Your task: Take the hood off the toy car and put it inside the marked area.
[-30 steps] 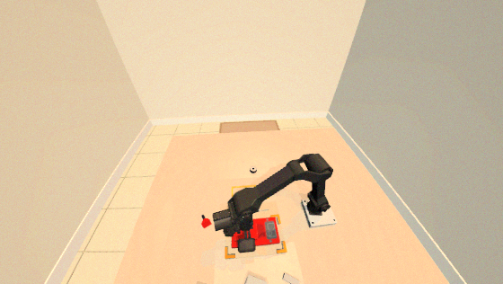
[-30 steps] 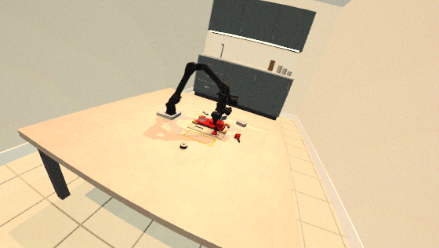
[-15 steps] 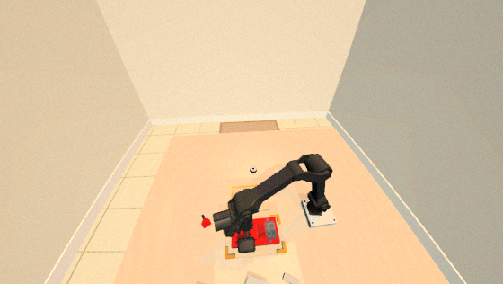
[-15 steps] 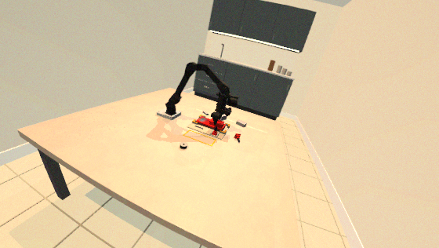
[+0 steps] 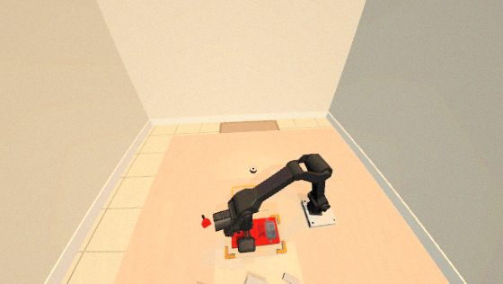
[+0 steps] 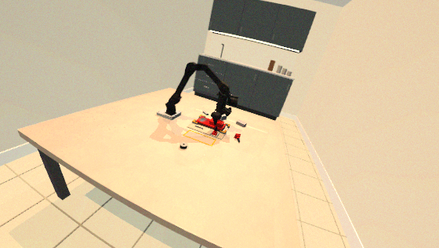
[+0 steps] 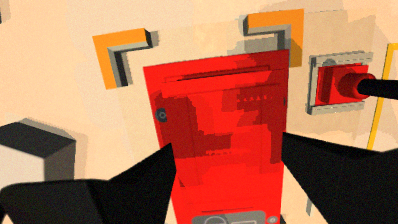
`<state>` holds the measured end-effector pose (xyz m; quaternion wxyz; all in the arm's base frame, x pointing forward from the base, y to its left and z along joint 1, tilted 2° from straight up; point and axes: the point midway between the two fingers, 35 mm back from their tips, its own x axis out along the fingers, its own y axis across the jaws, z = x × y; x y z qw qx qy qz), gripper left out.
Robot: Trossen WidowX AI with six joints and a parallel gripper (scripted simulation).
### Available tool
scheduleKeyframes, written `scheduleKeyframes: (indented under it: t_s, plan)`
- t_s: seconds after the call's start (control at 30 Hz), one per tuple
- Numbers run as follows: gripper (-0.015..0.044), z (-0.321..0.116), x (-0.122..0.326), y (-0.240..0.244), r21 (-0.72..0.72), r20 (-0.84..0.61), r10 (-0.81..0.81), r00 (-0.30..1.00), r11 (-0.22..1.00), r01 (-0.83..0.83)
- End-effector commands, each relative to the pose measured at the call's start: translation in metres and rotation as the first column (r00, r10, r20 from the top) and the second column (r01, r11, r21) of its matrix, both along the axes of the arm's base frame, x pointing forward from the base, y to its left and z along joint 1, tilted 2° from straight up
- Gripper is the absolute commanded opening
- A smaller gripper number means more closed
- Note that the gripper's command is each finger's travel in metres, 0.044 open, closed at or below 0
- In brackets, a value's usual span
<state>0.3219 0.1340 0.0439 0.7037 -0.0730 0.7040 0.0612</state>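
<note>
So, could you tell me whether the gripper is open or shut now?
Shut on the hood: the gripper has both fingers against its sides.

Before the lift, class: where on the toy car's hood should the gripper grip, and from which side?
Grip the red hood across its two long side edges, coming straight down from above. It lies flat and is narrow enough for the gripper to span; the fingers already clamp both edges.
</note>
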Motion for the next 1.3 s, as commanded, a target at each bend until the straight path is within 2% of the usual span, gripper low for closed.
scheduleKeyframes:
  t_s: [0.0, 0.03, 1.27]
  plan:
    - [0.0012, 0.004, 0.0, 0.0, 0.001, 0.002, 0.0, 1.0, 1.0, 0.0]
    - [0.0, 0.004, 0.0, 0.0, 0.001, 0.002, 0.0, 1.0, 1.0, 0.0]
    - [0.0, 0.034, 0.001, 0.001, 0.001, 0.001, 0.0, 1.0, 1.0, 0.0]
